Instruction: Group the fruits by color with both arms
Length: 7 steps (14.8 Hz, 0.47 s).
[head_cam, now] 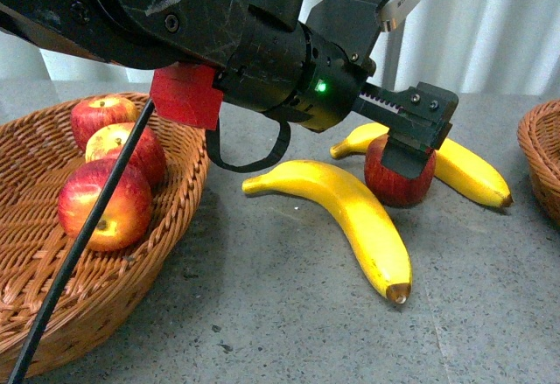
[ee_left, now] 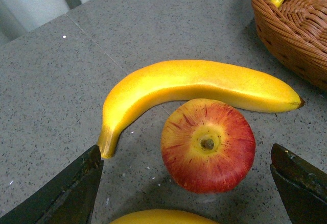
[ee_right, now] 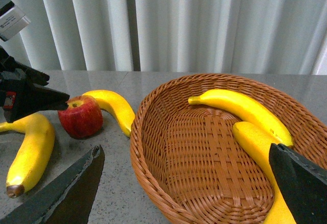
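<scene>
Left pincer (head_cam: 411, 143), jaws spread wide, hangs over the apple (ee_left: 208, 145) on the bench (ee_left: 76, 81). A banana (ee_left: 199, 83) curves just beside the apple. I judge a descending jaw could clip the banana's stem end and nudge the apple askew.

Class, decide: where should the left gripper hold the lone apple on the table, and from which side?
Grip the apple across its widest middle, from above: it stands stem-up, bananas flank two sides, and the open left gripper straddles the free sides.
</scene>
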{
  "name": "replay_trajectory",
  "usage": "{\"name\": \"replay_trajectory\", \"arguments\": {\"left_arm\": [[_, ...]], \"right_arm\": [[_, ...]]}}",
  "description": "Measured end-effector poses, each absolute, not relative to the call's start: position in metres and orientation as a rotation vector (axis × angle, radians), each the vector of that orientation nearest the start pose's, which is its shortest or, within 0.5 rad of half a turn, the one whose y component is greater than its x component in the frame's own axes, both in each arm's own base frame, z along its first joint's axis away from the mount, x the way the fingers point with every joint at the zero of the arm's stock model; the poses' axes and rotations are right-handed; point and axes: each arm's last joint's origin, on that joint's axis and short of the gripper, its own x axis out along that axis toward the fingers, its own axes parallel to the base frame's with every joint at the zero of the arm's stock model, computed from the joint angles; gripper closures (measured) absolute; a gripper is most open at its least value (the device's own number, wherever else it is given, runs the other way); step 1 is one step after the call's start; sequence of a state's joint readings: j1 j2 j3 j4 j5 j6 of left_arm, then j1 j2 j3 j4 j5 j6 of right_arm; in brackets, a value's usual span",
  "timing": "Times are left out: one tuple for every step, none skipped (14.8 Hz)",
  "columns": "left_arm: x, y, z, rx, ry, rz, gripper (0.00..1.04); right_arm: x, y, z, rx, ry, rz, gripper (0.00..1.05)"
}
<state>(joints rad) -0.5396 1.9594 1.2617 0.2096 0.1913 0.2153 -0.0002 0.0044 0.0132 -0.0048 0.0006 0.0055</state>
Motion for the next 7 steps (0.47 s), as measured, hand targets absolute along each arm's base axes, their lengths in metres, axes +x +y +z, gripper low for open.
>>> {"name": "replay_trajectory", "arguments": {"left_arm": [[0.37, -0.229, 0.191, 0.295, 0.404, -0.786, 0.07], [0.373, -0.231, 0.191, 0.308, 0.398, -0.803, 0.07], [0.377, -0.236, 0.184, 0.334, 0.408, -0.834, 0.07], [0.384, -0.244, 0.167, 0.357, 0.443, -0.862, 0.07], [0.387, -0.246, 0.165, 0.359, 0.451, -0.866, 0.07], [0.389, -0.248, 0.164, 0.359, 0.449, -0.872, 0.07], [0.391, -0.251, 0.163, 0.362, 0.445, -0.877, 0.07]], "right_arm": [[0.097, 0.0, 0.167, 0.006, -0.004, -0.001, 0.07], [0.097, 0.0, 0.167, 0.006, -0.004, 0.0, 0.07], [0.097, 0.0, 0.167, 0.006, -0.004, 0.0, 0.07], [0.097, 0.0, 0.167, 0.006, -0.004, 0.0, 0.07], [0.097, 0.0, 0.167, 0.006, -0.004, 0.0, 0.07], [0.097, 0.0, 0.167, 0.006, -0.004, -0.001, 0.07], [0.097, 0.0, 0.167, 0.006, -0.004, 0.0, 0.07]]}}
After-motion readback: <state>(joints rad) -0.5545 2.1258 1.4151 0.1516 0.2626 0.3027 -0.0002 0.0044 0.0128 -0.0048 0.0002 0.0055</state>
